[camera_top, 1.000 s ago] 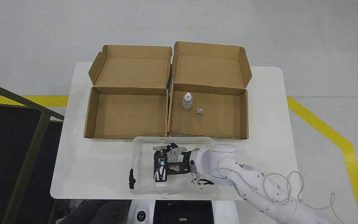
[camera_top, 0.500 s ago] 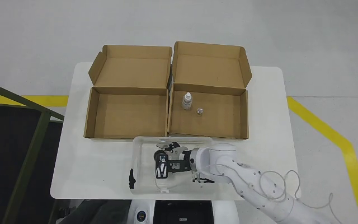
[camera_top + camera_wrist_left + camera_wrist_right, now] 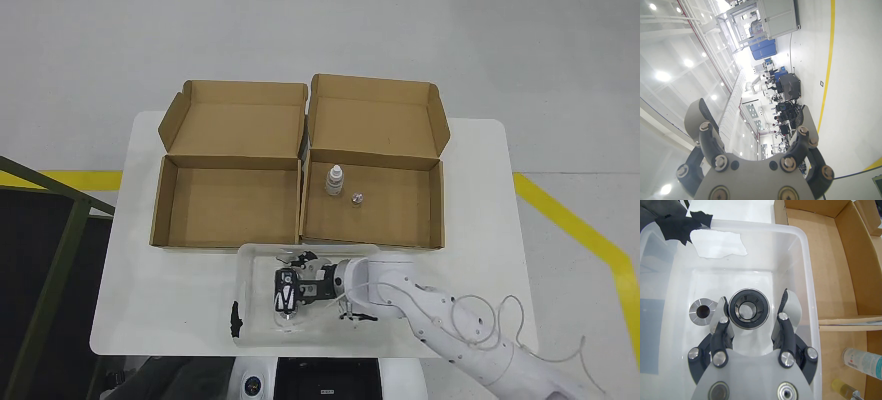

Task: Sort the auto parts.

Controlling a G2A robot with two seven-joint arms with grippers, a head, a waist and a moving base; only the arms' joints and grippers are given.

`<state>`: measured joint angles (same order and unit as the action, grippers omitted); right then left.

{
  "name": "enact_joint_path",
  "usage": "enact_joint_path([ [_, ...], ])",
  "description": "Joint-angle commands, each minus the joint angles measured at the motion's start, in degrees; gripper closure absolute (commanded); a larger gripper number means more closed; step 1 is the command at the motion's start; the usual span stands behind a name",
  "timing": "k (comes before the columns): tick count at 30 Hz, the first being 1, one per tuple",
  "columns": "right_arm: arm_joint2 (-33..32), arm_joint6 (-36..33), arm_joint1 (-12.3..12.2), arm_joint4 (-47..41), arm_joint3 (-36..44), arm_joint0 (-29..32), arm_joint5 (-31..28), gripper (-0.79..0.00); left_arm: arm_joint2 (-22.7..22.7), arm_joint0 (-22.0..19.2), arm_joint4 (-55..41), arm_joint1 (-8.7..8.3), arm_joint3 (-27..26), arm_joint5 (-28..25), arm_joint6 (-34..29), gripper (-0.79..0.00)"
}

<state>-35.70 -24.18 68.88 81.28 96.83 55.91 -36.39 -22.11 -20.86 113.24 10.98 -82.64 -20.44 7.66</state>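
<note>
Two parts lie on the floor of the bin [image 3: 806, 256]: a bearing [image 3: 749, 308], flat with its bore up, and a metal ring [image 3: 701, 311] just beside it. The right pincer [image 3: 754, 295] is still above the bearing with its jaws apart. One jaw only overlaps the bearing and the ring in view and touches neither. The other stands clear of the far side, so nothing is gripped yet. The left pincer [image 3: 753, 104] is likewise apart and empty, pointing out at the room.

Behind the bin on the tabletop [image 3: 480, 180] stand two open boxes. The right box [image 3: 385, 205] holds a bottle [image 3: 335, 180] and a small metal piece [image 3: 357, 197], and the left box [image 3: 230, 205] stands just beside it.

The step in hand looks like picking up the bearing, with the pincer not yet lowered to it. The next move calls for lowering the jaws to the bearing, then closing until both jaws bear on opposite sides of the rim. The rim is round and smooth, so an off-centre squeeze could let the bearing slide or nudge the ring. After that comes a straight lift clear of the bin wall and a carry to a box. The pictures do not settle which box the bearing belongs in.
</note>
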Motion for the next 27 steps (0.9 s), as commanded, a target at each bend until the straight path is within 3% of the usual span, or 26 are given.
enact_joint_path([
  [1, 0.3, 0.3, 0.2, 0.1, -0.6, 0.0, 0.1, -0.489, 0.0, 0.0, 0.0, 0.00, 0.0, 0.0, 0.0, -0.785],
  [9, 0.7, 1.1, 0.9, 0.0, -2.5, -0.2, -0.2, -0.446, 0.0, 0.0, 0.0, 0.00, 0.0, 0.0, 0.0, -0.785],
  [13, 0.4, 1.8, 1.1, -0.4, -3.0, -0.2, -0.6, -0.342, 0.0, 0.0, 0.0, 0.00, 0.0, 0.0, 0.0, -0.785],
  [21, -0.6, 3.0, 1.1, -0.8, -1.0, 0.1, -2.5, -0.009, 0.0, 0.0, 0.0, 0.00, 0.0, 0.0, 0.0, -0.785],
  [27, -2.0, 3.9, 0.9, -1.4, 1.4, 0.7, -3.4, 0.000, 0.0, 0.0, 0.0, 0.00, 0.0, 0.0, 0.0, -0.785],
])
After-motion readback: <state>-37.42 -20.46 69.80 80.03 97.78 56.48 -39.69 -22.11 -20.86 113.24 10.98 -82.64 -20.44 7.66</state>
